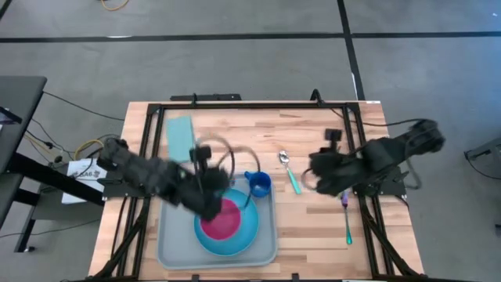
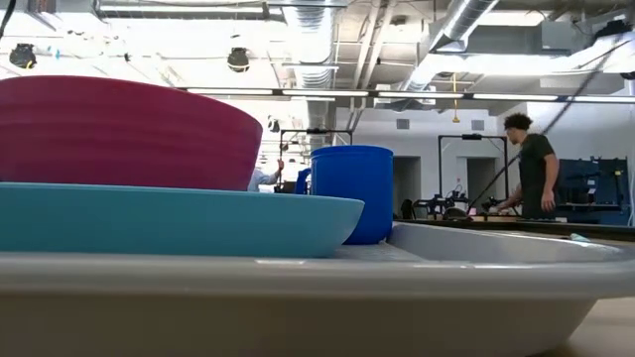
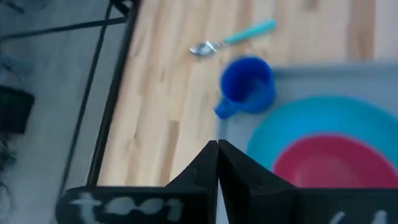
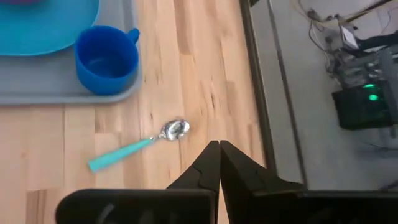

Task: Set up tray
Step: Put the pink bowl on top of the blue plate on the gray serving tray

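Observation:
The grey-blue tray (image 1: 168, 243) lies at the table's near middle. On it rest a round blue plate (image 1: 243, 235) carrying a pink bowl (image 1: 223, 221), and a blue cup (image 1: 259, 184) in the tray's far right corner. The low view shows the tray's rim (image 2: 298, 288), plate (image 2: 169, 218), bowl (image 2: 119, 134) and cup (image 2: 352, 188). My left gripper (image 1: 223, 188) (image 3: 217, 149) hovers shut over the tray's far rim beside the plate. My right gripper (image 1: 308, 178) (image 4: 219, 149) is shut just right of a teal-handled spoon (image 1: 290, 171) (image 4: 140, 146) lying on the wood.
A teal napkin (image 1: 181, 137) lies on the wood beyond the tray's far left corner. A utensil with a purple and green handle (image 1: 346, 218) lies near the right edge. Black frame bars run around the table. A person (image 2: 531, 169) stands far back in the room.

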Controlling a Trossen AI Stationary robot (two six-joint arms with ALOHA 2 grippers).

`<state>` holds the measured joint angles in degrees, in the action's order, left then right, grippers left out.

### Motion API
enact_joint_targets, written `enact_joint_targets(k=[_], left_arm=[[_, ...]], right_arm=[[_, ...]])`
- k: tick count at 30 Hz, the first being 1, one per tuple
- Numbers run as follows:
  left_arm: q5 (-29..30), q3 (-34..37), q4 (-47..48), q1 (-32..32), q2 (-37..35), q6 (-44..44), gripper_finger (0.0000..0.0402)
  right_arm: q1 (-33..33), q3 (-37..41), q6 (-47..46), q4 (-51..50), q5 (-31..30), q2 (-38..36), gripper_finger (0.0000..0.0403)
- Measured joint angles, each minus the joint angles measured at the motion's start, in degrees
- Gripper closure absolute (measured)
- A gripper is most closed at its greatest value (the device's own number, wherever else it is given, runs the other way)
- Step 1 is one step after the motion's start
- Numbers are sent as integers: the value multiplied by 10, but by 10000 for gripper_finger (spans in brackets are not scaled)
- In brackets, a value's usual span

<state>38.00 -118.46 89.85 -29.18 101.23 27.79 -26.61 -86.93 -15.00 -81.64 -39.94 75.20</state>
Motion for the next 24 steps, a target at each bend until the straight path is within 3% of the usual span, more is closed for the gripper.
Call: enact_joint_targets(k=[7,12,16,24], left_arm=[[-3,217,-138,-76,2,46,401],[-40,340,-325,-68,2,60,401],[-90,384,-419,-40,2,67,401],[-160,418,-448,-4,1,128,401]], right_arm=[[-15,329,60,340,0,-211,399],[-18,500,121,536,1,-288,402],[-18,550,139,611,7,-304,402],[-18,547,181,615,9,-304,402]])
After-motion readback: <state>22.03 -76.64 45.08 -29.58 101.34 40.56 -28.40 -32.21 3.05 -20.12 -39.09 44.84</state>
